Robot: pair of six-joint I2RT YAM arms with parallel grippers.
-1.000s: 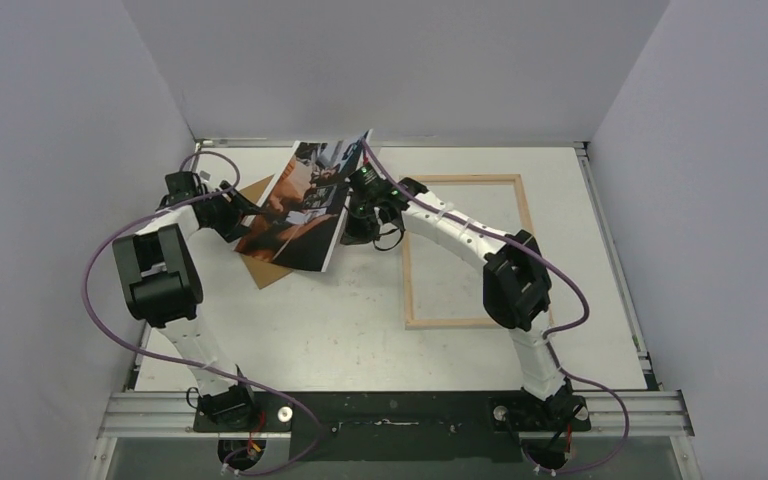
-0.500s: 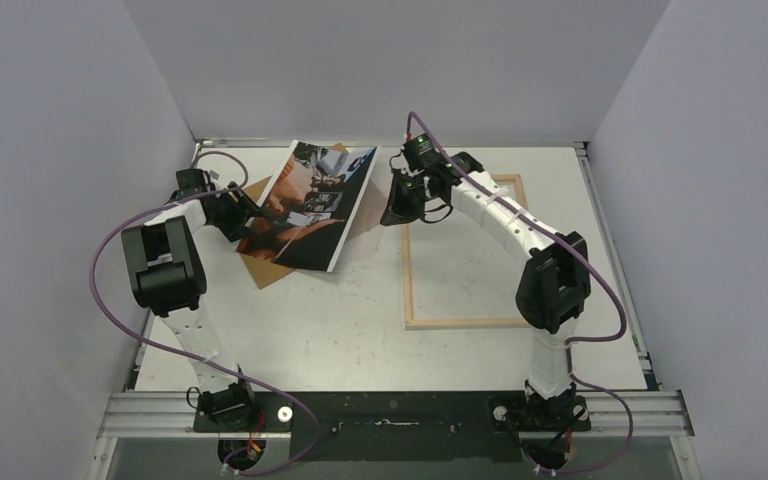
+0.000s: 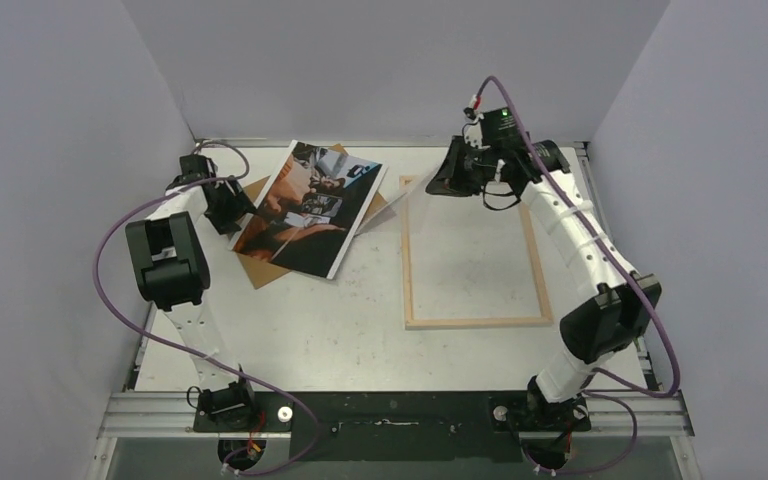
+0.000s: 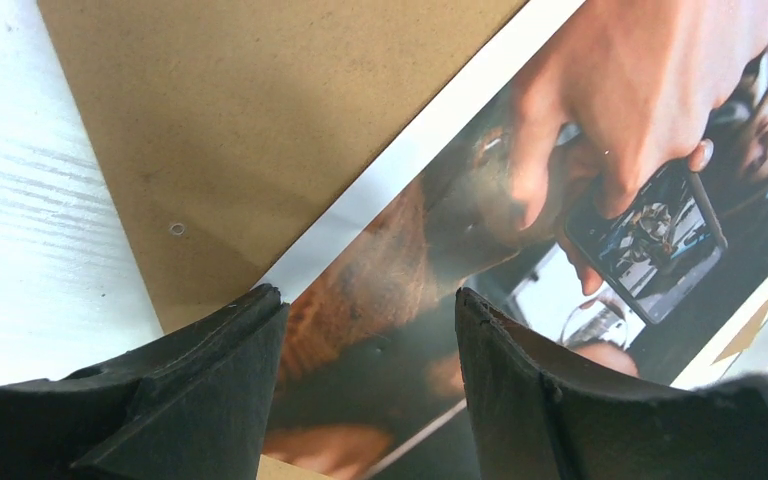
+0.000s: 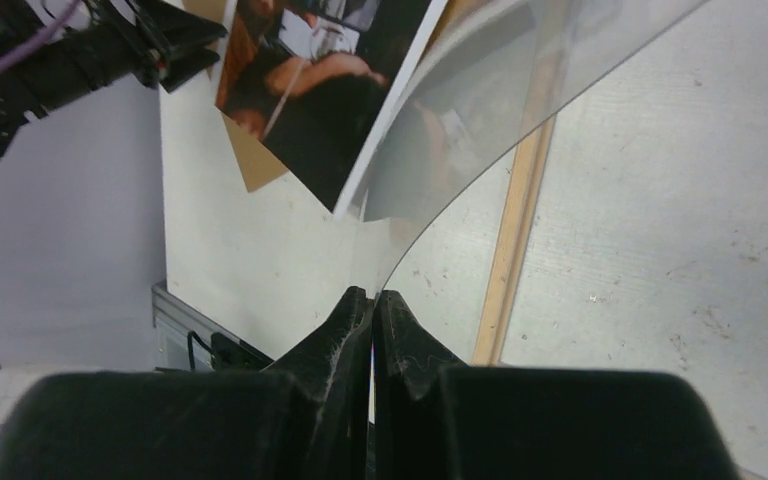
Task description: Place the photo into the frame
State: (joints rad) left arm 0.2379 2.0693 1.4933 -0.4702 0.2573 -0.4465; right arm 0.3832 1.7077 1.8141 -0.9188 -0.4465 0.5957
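The photo (image 3: 310, 205) lies tilted on a brown hardboard sheet (image 3: 260, 268) at the back left. My left gripper (image 3: 235, 212) is at the photo's left edge. In the left wrist view it (image 4: 365, 300) stands open with the print (image 4: 520, 180) just beyond its fingertips. The frame (image 3: 407, 270), a thin pale wood rim, lies flat to the right. My right gripper (image 3: 430, 186) hovers at the frame's far left corner. It (image 5: 372, 295) is shut on the edge of a clear bendy sheet (image 5: 500, 110) that curves away toward the photo (image 5: 330, 80).
The hardboard (image 4: 260, 100) sticks out past the photo's near and left sides. Grey walls close in the table on the left, back and right. A metal rail with both arm bases (image 3: 390, 412) runs along the near edge.
My right arm has swung right and back from the photo's right edge to the frame's far corner, taking the clear sheet with it. The photo has dropped flatter onto the hardboard.
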